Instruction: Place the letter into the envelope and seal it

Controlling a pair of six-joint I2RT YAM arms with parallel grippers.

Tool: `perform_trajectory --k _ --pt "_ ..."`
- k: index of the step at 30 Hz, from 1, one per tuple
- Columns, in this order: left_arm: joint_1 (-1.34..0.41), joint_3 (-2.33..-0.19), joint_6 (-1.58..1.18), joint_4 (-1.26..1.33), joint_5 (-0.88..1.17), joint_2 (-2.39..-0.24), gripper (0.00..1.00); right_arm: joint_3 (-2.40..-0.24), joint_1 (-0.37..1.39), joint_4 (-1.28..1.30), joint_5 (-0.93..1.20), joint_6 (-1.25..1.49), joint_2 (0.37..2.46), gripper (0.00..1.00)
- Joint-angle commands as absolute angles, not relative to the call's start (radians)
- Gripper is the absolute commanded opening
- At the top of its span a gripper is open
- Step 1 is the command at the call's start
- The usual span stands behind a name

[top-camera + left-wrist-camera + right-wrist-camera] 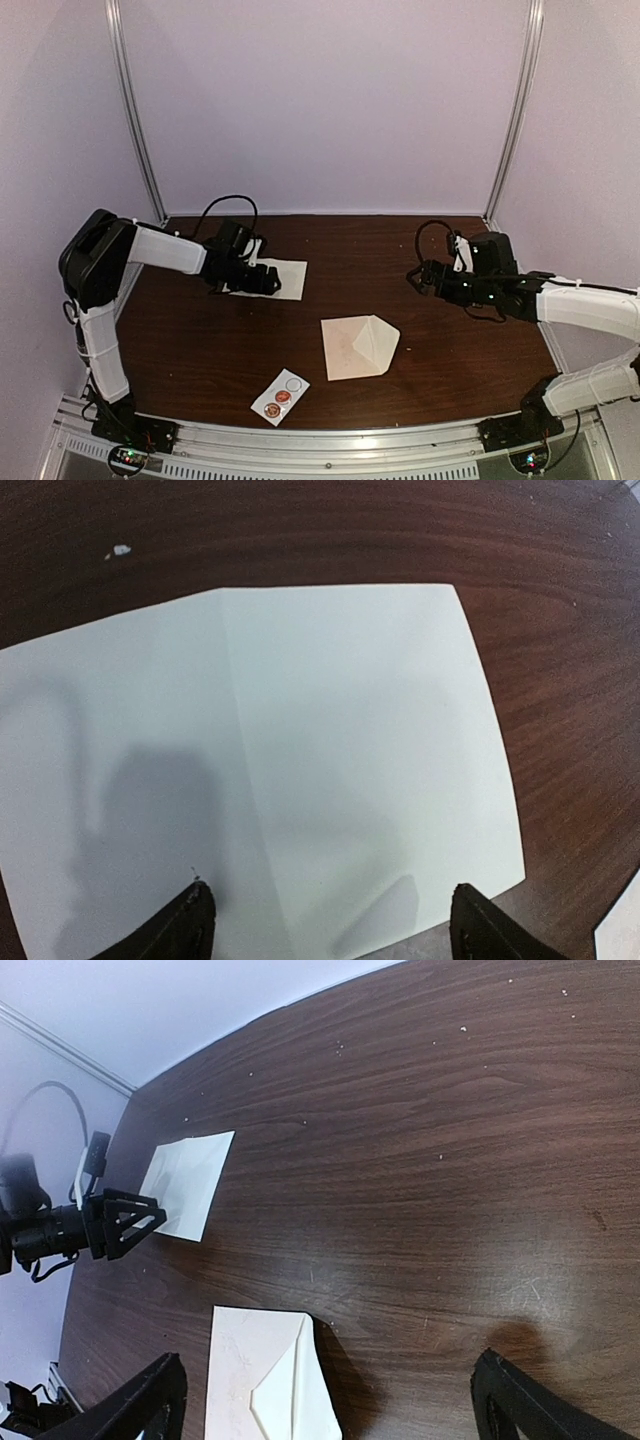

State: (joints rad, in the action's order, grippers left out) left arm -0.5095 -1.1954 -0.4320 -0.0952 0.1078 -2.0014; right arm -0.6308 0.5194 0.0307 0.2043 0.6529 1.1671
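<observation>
Presently the envelope (350, 350) lies flat on the dark table (200, 350), near the middle and toward the front edge, with its triangular flap on the side facing the right arm; whether the flap is raised or lying down I cannot tell. It sits apart from both grippers. The letter (285, 277), a pale sheet with a fold crease down it, lies farther back and to the left of the envelope, well apart from it. The left gripper (268, 282) hangs low over the near edge of the letter with its jaws spread wide, nothing between them; its wrist view shows one dark fingertip (190, 925) above the sheet and the other just past the sheet's corner, both casting shadows on the paper, though contact cannot be judged. The right gripper (414, 278) is held above bare wood to the right of and behind the envelope, also spread wide and holding nothing. A sticker strip (280, 396) with round stickers lies near the front edge, to the left of the envelope.
</observation>
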Motion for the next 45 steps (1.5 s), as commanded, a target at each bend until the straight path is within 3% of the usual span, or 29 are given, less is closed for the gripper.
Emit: perform_trajectory --k 1,10,18,29,36,45 --pt "-0.523 -1.023 -0.492 -0.101 0.185 -1.897 0.82 -0.669 0.545 0.022 0.219 0.628 1.193 1.00" --pt "-0.644 -0.751 -0.591 -0.122 0.181 -1.634 0.82 -0.722 0.618 0.028 0.193 0.620 1.271 1.00" --pt "-0.646 -0.770 -0.627 -0.214 0.094 -1.420 0.84 -0.809 0.726 0.029 0.158 0.619 1.360 1.00" --pt "-0.478 -0.798 -0.541 -0.176 0.187 -1.483 0.85 -0.948 0.874 -0.036 0.180 0.673 1.580 0.95" --pt "-0.441 -0.790 -0.514 -0.153 0.163 -1.528 0.71 -1.083 0.906 -0.017 0.199 0.676 1.741 0.93" --pt "-0.437 -0.782 -0.499 -0.132 0.149 -1.569 0.64 -1.252 0.911 0.016 0.251 0.660 1.928 0.91"
